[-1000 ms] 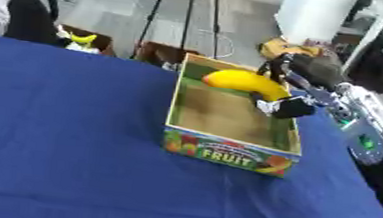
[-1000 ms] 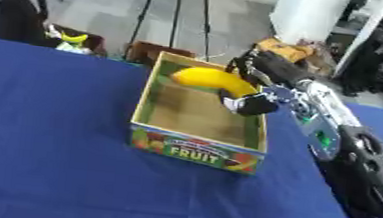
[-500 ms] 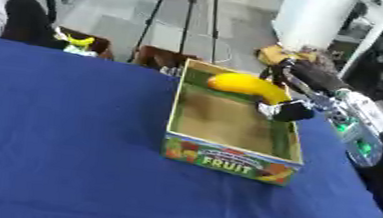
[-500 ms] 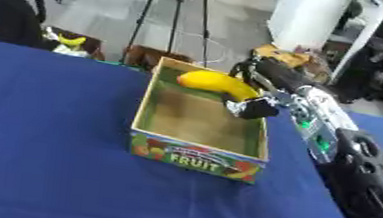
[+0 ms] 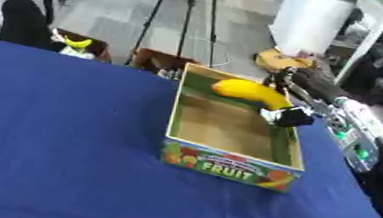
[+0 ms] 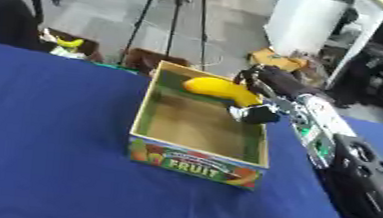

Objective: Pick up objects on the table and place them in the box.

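Over box (image 5: 230,157) far end | banana (image 5: 251,92) | right hand (image 5: 294,98) fingers curled round it

Colours, fruit box scene
Banana (image 5: 248,92) yellow; box (image 5: 228,162) tan, green-lined inside, "FRUIT" print; tablecloth (image 5: 61,133) blue; right hand (image 6: 262,95) black.

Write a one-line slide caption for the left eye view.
The robot's right hand holds a yellow banana over the far end of the open fruit box on the blue table.
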You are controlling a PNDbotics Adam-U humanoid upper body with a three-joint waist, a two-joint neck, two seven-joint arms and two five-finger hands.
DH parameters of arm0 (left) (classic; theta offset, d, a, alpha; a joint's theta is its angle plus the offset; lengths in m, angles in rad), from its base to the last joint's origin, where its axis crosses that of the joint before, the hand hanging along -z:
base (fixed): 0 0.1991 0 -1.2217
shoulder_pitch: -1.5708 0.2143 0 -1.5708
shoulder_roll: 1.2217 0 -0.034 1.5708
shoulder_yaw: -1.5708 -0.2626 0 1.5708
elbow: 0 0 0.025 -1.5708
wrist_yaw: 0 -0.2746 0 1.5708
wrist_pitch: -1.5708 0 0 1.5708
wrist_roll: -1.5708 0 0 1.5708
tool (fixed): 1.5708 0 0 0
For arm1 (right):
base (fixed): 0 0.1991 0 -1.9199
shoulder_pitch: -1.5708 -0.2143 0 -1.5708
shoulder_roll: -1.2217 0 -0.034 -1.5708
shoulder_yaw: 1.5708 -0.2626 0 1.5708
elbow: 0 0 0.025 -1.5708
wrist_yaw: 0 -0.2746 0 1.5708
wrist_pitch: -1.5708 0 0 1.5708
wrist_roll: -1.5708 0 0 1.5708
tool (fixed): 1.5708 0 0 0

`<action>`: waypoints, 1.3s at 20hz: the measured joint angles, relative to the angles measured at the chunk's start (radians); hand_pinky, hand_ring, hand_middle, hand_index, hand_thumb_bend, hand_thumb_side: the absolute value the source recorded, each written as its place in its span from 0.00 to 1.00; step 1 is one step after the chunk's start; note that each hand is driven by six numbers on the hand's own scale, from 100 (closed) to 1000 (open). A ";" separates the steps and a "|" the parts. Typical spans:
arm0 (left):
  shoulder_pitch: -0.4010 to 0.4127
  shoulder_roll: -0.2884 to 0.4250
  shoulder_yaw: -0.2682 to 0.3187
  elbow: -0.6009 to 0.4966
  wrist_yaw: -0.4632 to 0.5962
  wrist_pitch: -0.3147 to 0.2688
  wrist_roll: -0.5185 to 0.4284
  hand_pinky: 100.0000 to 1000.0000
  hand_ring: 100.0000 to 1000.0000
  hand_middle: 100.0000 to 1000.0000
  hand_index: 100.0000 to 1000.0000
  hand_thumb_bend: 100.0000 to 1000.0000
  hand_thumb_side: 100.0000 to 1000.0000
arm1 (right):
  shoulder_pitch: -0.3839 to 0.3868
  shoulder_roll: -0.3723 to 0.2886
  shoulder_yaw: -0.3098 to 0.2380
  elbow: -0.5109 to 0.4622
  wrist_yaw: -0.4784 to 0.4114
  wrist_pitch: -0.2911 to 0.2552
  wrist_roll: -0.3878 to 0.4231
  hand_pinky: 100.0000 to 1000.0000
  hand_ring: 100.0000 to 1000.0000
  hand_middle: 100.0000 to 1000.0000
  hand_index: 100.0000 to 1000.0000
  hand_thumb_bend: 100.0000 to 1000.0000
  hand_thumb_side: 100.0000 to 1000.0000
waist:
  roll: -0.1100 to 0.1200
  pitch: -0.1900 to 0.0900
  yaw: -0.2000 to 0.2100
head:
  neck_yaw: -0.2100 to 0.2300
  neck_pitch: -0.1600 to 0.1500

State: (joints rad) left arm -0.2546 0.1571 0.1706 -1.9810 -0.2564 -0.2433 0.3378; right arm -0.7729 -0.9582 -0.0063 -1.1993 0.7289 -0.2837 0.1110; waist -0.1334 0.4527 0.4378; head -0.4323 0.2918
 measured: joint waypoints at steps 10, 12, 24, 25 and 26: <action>-0.001 0.000 0.000 0.000 -0.001 0.000 0.000 0.36 0.33 0.41 0.59 0.00 1.00 | 0.017 -0.015 -0.006 0.032 0.015 -0.007 -0.024 0.59 0.58 0.28 0.58 0.00 0.40 | -0.005 0.009 0.004 | -0.007 -0.017; -0.001 0.000 0.000 0.000 -0.001 0.000 0.000 0.36 0.33 0.41 0.59 0.00 1.00 | 0.017 -0.015 -0.006 0.035 0.016 -0.011 -0.021 0.60 0.58 0.28 0.58 0.00 0.40 | -0.005 0.009 0.004 | -0.009 -0.017; -0.008 0.000 0.000 0.000 -0.001 0.001 -0.001 0.35 0.33 0.40 0.59 0.00 1.00 | -0.001 -0.015 0.008 0.033 0.040 -0.048 0.022 0.58 0.63 0.32 0.58 0.00 0.36 | -0.017 0.009 0.007 | -0.019 -0.021; -0.009 0.000 0.000 0.000 -0.001 0.002 -0.002 0.35 0.33 0.40 0.59 0.00 1.00 | -0.001 -0.015 0.008 0.033 0.047 -0.051 0.024 0.58 0.64 0.32 0.58 0.00 0.36 | -0.018 0.009 0.007 | -0.020 -0.021; -0.009 0.000 0.000 0.000 -0.001 0.002 -0.002 0.35 0.33 0.40 0.59 0.00 1.00 | 0.000 -0.015 0.008 0.034 0.054 -0.055 0.026 0.58 0.64 0.32 0.58 0.00 0.37 | -0.018 0.009 0.008 | -0.022 -0.021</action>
State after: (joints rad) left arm -0.2636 0.1570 0.1709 -1.9810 -0.2578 -0.2416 0.3361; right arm -0.7732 -0.9736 0.0018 -1.1657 0.7832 -0.3387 0.1367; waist -0.1516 0.4618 0.4459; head -0.4540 0.2708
